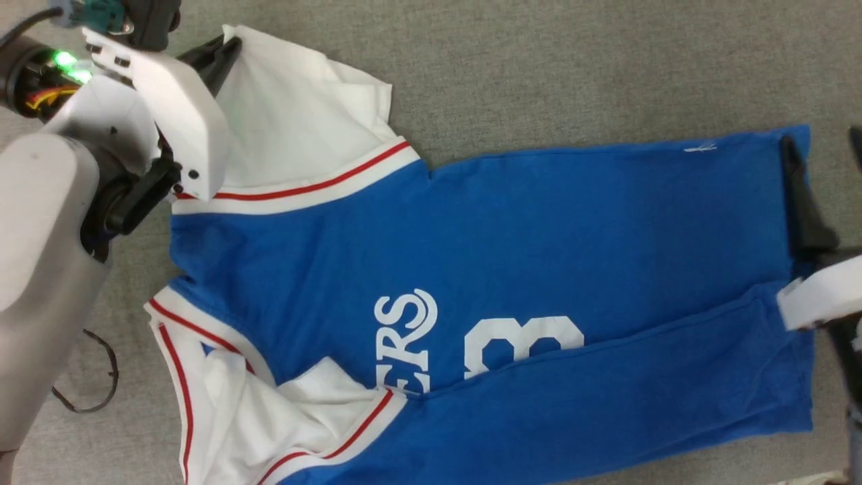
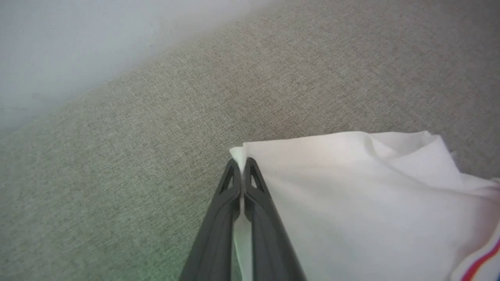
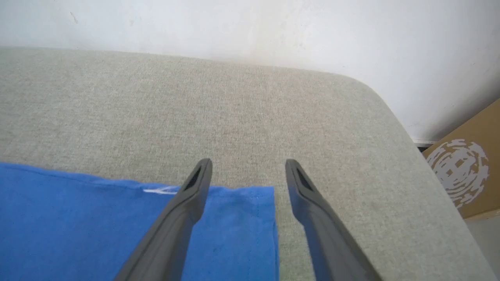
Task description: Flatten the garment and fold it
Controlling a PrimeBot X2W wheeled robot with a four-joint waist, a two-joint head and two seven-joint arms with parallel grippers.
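Observation:
The garment lies spread on a grey fabric surface, a royal-blue T-shirt with white sleeves and red-and-white trim. Its near long edge is folded over the white print. My left gripper is shut on the tip of the far white sleeve; in the left wrist view the fingers pinch the sleeve's corner. My right gripper stands open over the far hem corner of the garment, one finger above the blue cloth, the other above bare surface. In the head view a dark right finger hovers over the hem.
The grey padded surface ends at a white wall behind and curves off at its right corner. A brown cardboard box stands beyond that corner. A thin dark cable loop lies on the surface beside my left arm.

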